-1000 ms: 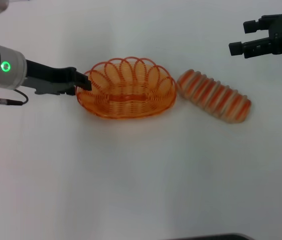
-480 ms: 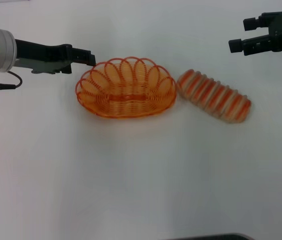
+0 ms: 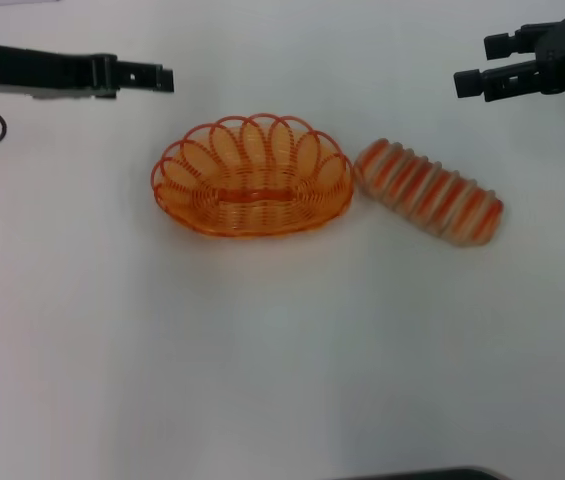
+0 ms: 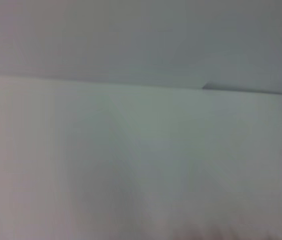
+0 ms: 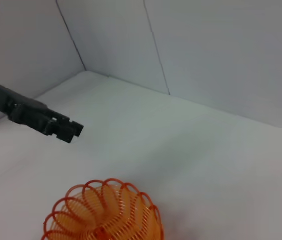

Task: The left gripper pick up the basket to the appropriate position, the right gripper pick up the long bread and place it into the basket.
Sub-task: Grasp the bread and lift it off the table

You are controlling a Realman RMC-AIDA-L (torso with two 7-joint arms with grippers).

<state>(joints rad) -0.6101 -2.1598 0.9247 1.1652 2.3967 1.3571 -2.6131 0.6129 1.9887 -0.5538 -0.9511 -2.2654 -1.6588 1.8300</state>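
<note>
The orange wire basket (image 3: 252, 182) rests on the white table, a little left of centre; the right wrist view catches its scalloped rim (image 5: 103, 212). Just to its right, almost touching it, lies the striped long bread (image 3: 429, 192), angled. My left gripper (image 3: 165, 78) hovers behind and to the left of the basket, well apart from it, open and holding nothing. It also shows in the right wrist view (image 5: 67, 129). My right gripper (image 3: 480, 62) hangs open and empty behind the bread, at the far right.
The white table (image 3: 282, 350) stretches bare in front of the basket and bread. White walls (image 5: 220, 55) close off the back of the table. The left wrist view shows only pale table and wall.
My left gripper has left the basket's left rim and drawn back, up and away to the far left. The basket stays put. The right gripper has barely shifted.
</note>
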